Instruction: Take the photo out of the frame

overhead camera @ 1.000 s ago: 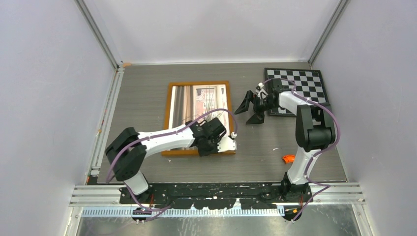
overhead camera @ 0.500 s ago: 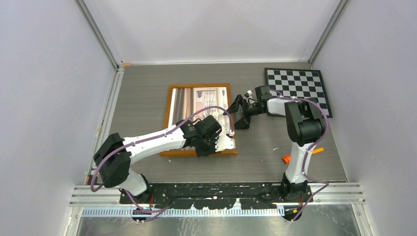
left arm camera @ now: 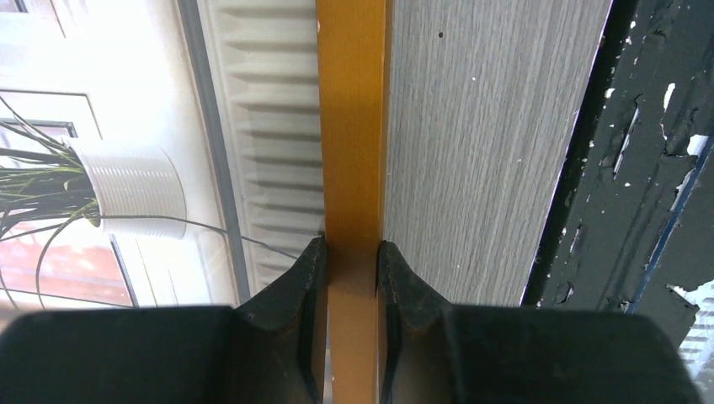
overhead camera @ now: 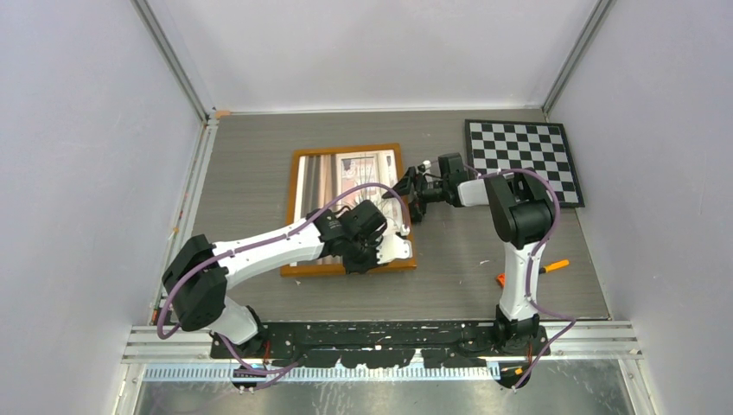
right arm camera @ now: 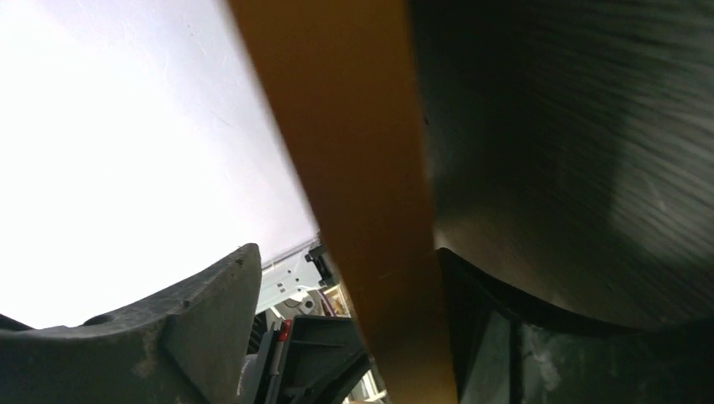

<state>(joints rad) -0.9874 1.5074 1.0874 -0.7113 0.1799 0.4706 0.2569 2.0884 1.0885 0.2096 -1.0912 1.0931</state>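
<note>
1. Clamping the frame's [overhead camera: 292, 207] near border around its middle, the left gripper [left arm camera: 352, 248] has both fingers tight on the orange wood.
2. The right gripper [overhead camera: 410, 195] straddles the frame's 3 o'clock edge, jaws parted, with a gap beside one finger [right arm camera: 210, 320].
3. The photo [overhead camera: 346, 183] lies face up inside the frame, its near side held up off the desk [overhead camera: 251, 156].
4. Open desk lies at 9 and 12 o'clock of the frame; the checkerboard [overhead camera: 523, 160] sits at 2 o'clock, well apart.
5. Half a second ago the right gripper hung just off that edge; a second ago it was nearer the checkerboard. The left gripper's hold is unchanged.
</note>
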